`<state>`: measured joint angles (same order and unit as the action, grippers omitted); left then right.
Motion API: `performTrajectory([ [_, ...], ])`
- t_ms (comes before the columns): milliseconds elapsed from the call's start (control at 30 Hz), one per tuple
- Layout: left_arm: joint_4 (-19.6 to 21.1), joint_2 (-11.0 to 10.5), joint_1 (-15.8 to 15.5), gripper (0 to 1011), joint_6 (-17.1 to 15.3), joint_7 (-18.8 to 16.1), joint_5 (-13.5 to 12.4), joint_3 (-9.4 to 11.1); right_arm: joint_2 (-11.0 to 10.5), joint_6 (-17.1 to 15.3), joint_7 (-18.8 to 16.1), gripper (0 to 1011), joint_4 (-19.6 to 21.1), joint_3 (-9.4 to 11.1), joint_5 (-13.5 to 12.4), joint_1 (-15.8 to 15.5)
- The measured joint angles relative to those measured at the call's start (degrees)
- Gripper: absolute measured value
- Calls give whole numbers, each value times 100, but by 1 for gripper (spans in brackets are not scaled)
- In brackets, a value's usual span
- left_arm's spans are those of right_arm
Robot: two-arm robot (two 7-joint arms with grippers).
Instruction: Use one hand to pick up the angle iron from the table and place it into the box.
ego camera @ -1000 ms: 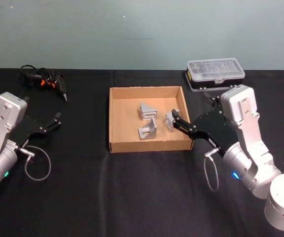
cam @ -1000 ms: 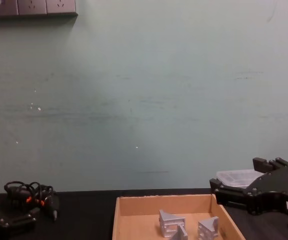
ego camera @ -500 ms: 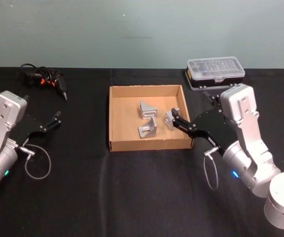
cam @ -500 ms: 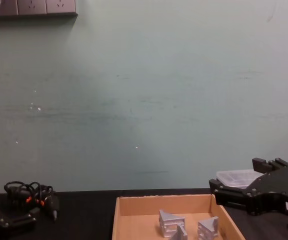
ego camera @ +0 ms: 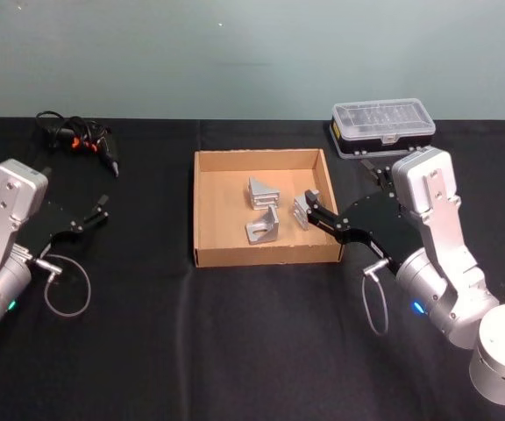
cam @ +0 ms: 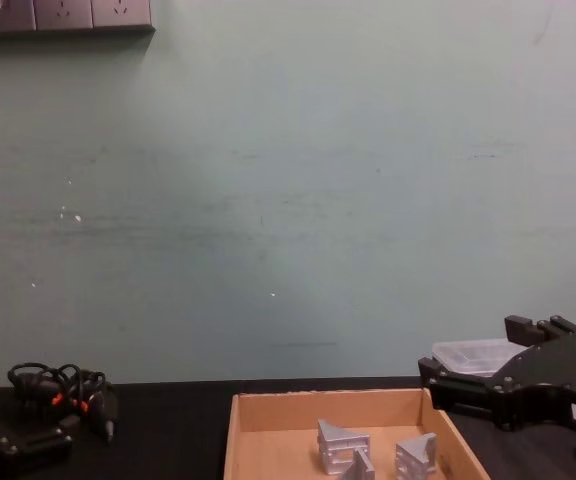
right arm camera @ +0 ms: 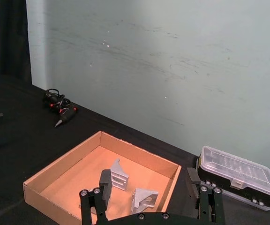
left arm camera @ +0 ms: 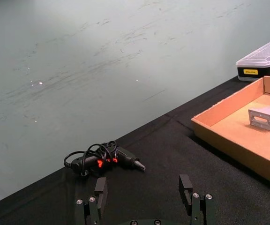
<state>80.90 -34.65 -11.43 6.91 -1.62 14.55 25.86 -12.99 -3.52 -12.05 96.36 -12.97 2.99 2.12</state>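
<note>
A matte black counter (ego camera: 235,333) is stretching wide beneath both arms, ending at a pale green wall. The right tool (ego camera: 336,210) is hanging with its fingers apart and empty over the right wall of the box (ego camera: 209,260); the left tool (ego camera: 86,217) is sitting parked at the left, fingers also apart. The tan cardboard box is resting mid-counter, holding three silver angle irons (ego camera: 264,228) with ribbed triangular faces. Farther back, a clear-lidded case (ego camera: 382,128) is lying just behind the box's right corner, and a black corded tool with orange marks (ego camera: 81,143) is lying far left. The chest view is showing wall sockets (cam: 65,15) high up; the right wrist view is looking down into the box past its own fingers.
</note>
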Motion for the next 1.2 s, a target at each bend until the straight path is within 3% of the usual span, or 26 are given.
performTrajectory([
  [1200, 0, 0, 0, 1005, 0, 0, 0, 0, 0, 0, 2, 1003, 0, 0, 0, 0],
])
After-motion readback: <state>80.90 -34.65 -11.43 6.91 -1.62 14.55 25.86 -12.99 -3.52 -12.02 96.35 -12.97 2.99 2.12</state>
